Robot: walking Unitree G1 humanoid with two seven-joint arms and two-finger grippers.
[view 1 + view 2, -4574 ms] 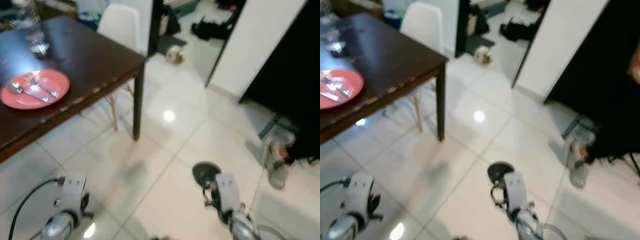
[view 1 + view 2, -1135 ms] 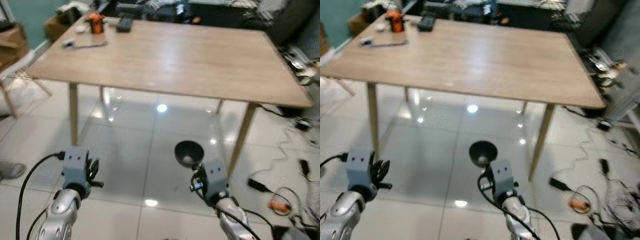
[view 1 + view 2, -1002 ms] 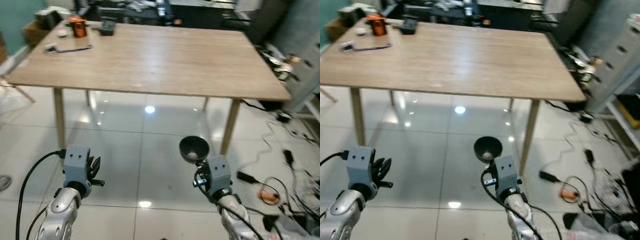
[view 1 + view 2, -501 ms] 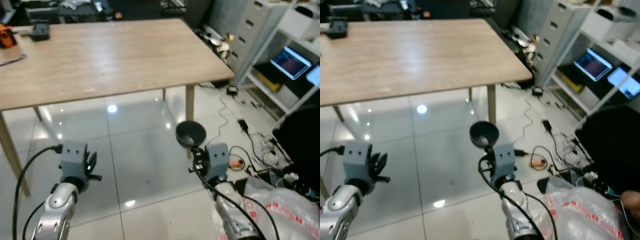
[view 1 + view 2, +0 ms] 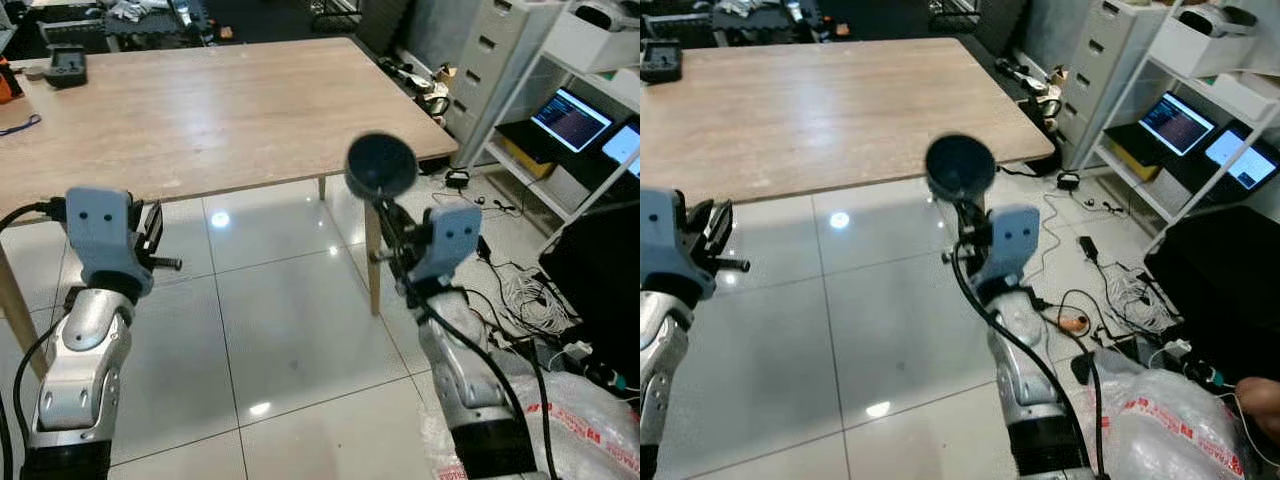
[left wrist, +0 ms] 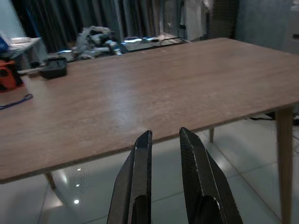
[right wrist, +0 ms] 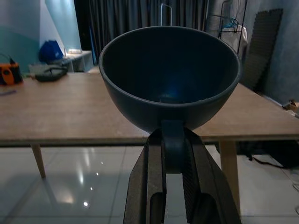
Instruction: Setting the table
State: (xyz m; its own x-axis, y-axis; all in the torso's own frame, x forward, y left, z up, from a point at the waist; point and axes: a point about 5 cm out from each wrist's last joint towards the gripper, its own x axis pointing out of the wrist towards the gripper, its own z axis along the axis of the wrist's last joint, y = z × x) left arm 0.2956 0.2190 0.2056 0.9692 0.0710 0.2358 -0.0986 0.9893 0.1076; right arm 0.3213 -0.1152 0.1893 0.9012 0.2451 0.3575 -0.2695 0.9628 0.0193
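Since half a second ago I see both arms raised. My right gripper now holds the bowl clamped by its stem at the desk's near corner, level with the top. My left gripper hangs released, fingers slightly apart, before the desk edge.

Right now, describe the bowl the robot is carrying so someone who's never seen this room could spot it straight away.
Find the big light wooden table; by its near right corner the right gripper is raised, pinching the bowl by its stem. It is a deep, round, dark blue-grey bowl, and nothing else here is that shape.
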